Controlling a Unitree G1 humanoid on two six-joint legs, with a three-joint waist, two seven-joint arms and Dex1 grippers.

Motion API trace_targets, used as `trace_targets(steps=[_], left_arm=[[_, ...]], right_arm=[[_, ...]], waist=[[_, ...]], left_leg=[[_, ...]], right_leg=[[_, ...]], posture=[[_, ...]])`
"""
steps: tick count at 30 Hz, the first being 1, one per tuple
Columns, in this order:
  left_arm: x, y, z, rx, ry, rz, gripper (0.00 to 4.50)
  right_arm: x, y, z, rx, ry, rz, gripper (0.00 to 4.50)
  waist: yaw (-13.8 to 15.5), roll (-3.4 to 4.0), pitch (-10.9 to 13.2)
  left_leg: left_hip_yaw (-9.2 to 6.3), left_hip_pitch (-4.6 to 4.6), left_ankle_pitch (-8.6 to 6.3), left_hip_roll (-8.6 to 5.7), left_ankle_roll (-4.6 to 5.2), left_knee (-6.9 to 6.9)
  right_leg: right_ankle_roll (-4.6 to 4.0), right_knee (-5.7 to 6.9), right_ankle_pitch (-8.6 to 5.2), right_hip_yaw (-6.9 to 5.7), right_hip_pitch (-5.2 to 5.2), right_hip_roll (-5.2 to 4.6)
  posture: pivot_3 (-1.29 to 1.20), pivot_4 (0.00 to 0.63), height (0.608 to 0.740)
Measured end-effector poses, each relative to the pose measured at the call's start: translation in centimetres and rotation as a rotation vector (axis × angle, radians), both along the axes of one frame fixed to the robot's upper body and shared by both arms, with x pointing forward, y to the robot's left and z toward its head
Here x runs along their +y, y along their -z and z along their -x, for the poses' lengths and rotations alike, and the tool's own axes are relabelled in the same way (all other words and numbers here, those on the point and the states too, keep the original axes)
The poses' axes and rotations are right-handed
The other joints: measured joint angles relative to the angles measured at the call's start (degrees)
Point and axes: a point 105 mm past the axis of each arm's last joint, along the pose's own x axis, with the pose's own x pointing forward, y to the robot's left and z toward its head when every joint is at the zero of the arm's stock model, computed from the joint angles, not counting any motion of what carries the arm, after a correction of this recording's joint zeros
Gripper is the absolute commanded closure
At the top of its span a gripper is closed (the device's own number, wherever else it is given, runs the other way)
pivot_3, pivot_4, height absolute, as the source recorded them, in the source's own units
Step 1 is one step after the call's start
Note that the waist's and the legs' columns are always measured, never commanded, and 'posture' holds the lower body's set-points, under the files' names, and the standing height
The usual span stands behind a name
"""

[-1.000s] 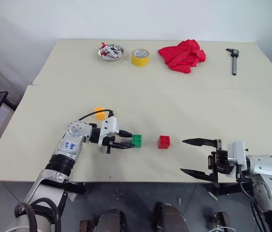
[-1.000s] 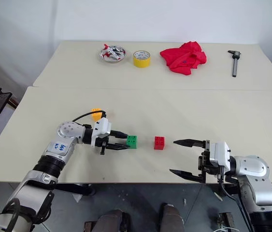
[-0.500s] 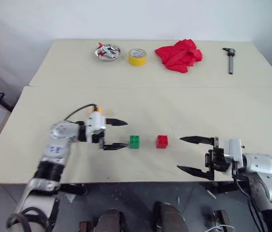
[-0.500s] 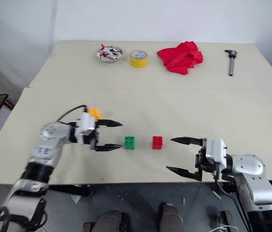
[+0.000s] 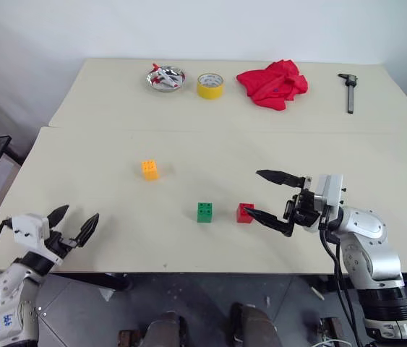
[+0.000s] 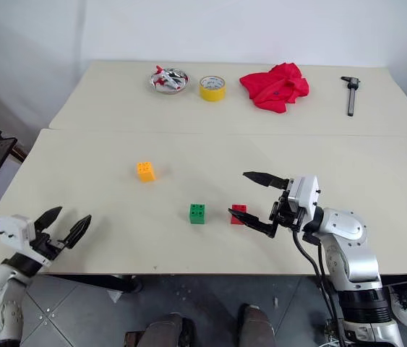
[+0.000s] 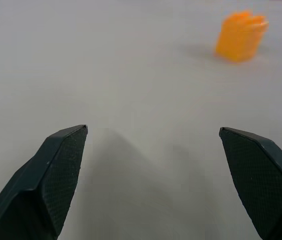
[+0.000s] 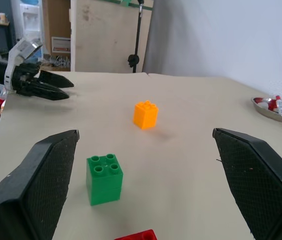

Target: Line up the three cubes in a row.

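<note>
The green cube (image 5: 204,212) and red cube (image 5: 243,212) sit side by side near the worktop's (image 5: 376,155) near edge, the orange-yellow cube (image 5: 150,169) farther left – the right gripper (image 5: 270,196) wide-fingered at the red cube, the left gripper (image 5: 71,223) wide, empty, at the near-left edge.

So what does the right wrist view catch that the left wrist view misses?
The right wrist view alone has the green block, the top edge of the red block, the metal dish and the left hand, open near the table's edge. The left wrist view alone adds no other thing, just its own open fingers. Both share the orange block and the beige table.
</note>
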Motion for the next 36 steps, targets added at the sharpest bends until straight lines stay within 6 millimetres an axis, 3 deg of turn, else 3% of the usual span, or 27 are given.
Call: trace_targets(steps=[4,8,11,16,23,30,34,36], left_arm=[[-2.4,-1.9,-1.3,-0.054,0.088,0.004,0.02],[-6.1,-4.3,-4.9,-0.078,0.279,-0.039,0.02],[-6.4,-5.5,-7.2,-0.071,0.345,-0.133,0.02],[-7.8,-5.5,-10.9,0.017,0.457,-0.180,0.02],[-10.1,-4.2,-11.3,0.071,0.607,-0.203,0.02],[-9.8,-5.2,-12.6,0.125,0.758,-0.324,0.02],[-10.0,-3.8,-11.9,0.180,0.836,-0.354,0.02],[-10.1,-3.2,-11.5,0.198,0.882,-0.395,0.57]], right_arm=[[0.0,0.2,0.1,0.009,-0.009,0.012,0.00],[-0.1,0.5,0.2,0.024,-0.026,0.032,0.00],[-0.1,0.7,0.3,0.038,-0.033,0.039,0.00],[-0.1,0.5,0.6,0.033,-0.037,0.050,0.00],[-0.5,1.0,1.2,0.059,-0.014,0.047,0.00],[-0.4,0.8,1.2,0.054,-0.017,0.056,0.00],[-0.4,0.7,1.1,0.054,-0.016,0.056,0.00],[-0.4,0.9,1.5,0.060,-0.009,0.055,0.00]], waist=[[0.20,0.01,0.00],[0.11,-0.01,-0.01],[-0.40,0.00,-0.02],[-1.20,-0.02,-0.01],[-1.29,-0.03,0.00],[-1.25,-0.08,0.02],[-1.38,-0.09,0.02],[-1.35,-0.10,0.03]], left_leg=[[0.06,0.02,0.00,-0.01,0.00,0.00],[0.12,0.02,0.01,-0.05,-0.01,-0.01],[0.26,0.04,-0.01,-0.18,-0.05,-0.09],[0.64,-0.03,-0.01,-0.18,-0.06,-0.10],[0.72,-0.03,-0.04,-0.12,-0.12,-0.07],[0.87,-0.04,-0.01,-0.12,-0.10,-0.05],[0.87,-0.07,-0.02,-0.10,-0.12,-0.14],[0.88,-0.08,-0.02,-0.10,-0.11,-0.13]], right_leg=[[0.00,0.02,0.00,0.04,-0.01,0.00],[-0.01,0.05,0.00,0.02,-0.02,0.08],[-0.02,0.01,-0.01,0.02,-0.09,0.19],[-0.01,0.01,-0.01,-0.11,-0.11,0.24],[0.00,0.00,-0.01,-0.13,-0.14,0.33],[-0.01,-0.13,-0.01,-0.04,-0.13,0.36],[-0.01,-0.11,-0.01,-0.07,-0.22,0.39],[-0.01,-0.11,-0.01,-0.07,-0.22,0.39]], posture=[[0.00,0.150,0.740],[0.00,0.150,0.740],[0.00,0.150,0.740],[0.00,0.150,0.740],[0.00,0.150,0.740],[0.00,0.150,0.740],[0.00,0.150,0.740],[0.00,0.150,0.740]])
